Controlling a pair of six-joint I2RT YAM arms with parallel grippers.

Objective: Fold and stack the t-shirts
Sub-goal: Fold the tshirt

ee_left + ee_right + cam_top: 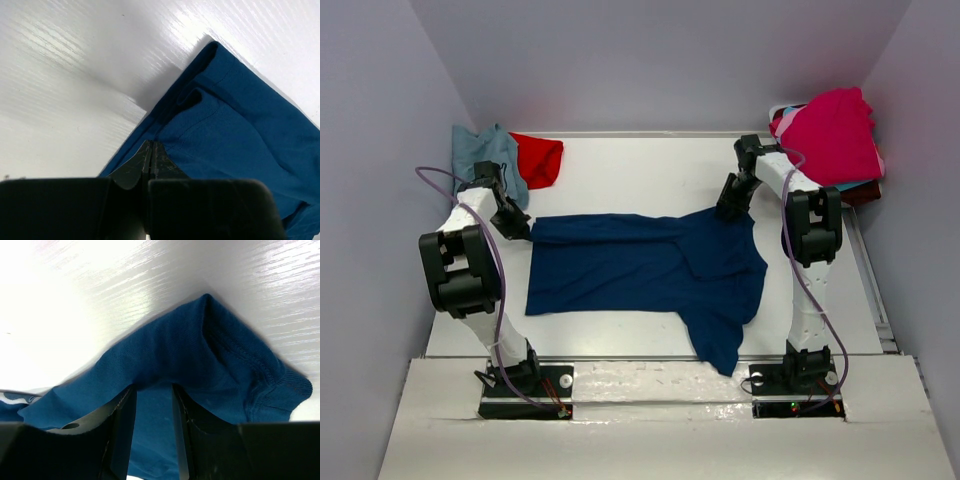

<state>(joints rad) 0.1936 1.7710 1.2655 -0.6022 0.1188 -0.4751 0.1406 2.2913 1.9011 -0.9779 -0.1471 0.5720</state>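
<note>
A navy t-shirt [640, 265] lies spread across the middle of the white table [640, 170], one sleeve trailing toward the near edge. My left gripper [517, 228] sits at its far left corner, and the left wrist view shows the jaws pressed together [150, 143] on the shirt's hem [240, 130]. At the shirt's far right edge is my right gripper [730, 208]. There the jaws stand apart [154, 386], and a raised fold of the navy cloth [200, 355] hides their tips.
A dusty blue-grey t-shirt [485, 145] and a red one [540, 158] lie bunched at the far left corner. A magenta t-shirt [835, 135] tops a pile at the far right. Grey walls close in the table on three sides.
</note>
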